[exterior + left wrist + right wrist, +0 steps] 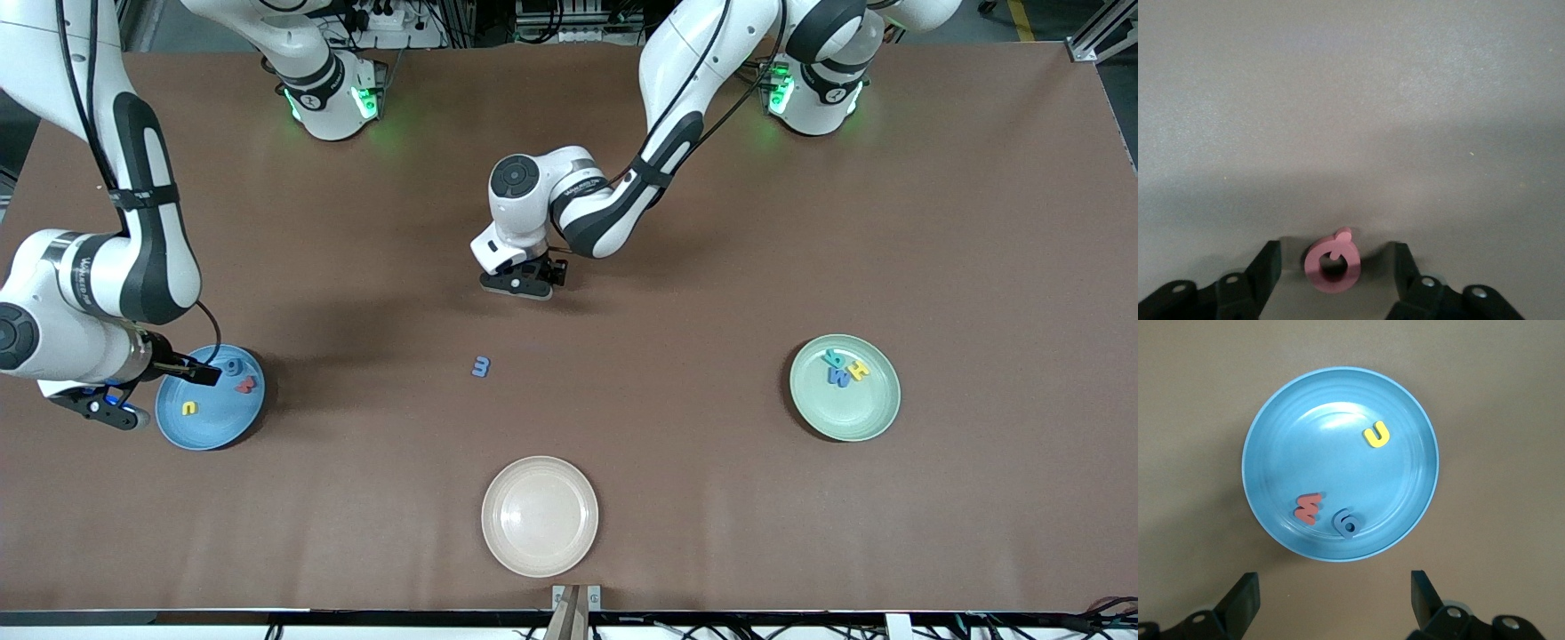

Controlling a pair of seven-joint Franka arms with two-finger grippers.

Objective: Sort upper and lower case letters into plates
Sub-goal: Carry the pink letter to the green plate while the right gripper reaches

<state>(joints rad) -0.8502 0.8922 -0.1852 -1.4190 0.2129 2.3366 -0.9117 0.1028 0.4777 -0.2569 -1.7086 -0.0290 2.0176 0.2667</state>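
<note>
1. Left end effector (1331, 267) low on surface, fingers astride pink round letter (1332, 267), not yet touching: grasp step.
2. Right end effector (1331, 600) open, waits over blue plate (1271, 433).
3. Next: finish closing, lift, judge case, carry to blue or mint plate (876, 418).

Pink letter (1332, 267) between black fingers (1265, 267) of the left gripper (1335, 270), on brown table (800, 222). Sky-blue plate (1271, 427) under the right gripper (1335, 600), with yellow (1377, 435), red (1308, 508) and blue (1346, 522) letters.

three letters (1338, 493) lie in one plate (1271, 427), three (845, 367) in another plate (876, 418); two loose letters lie on the surface (676, 498) between them.
</note>
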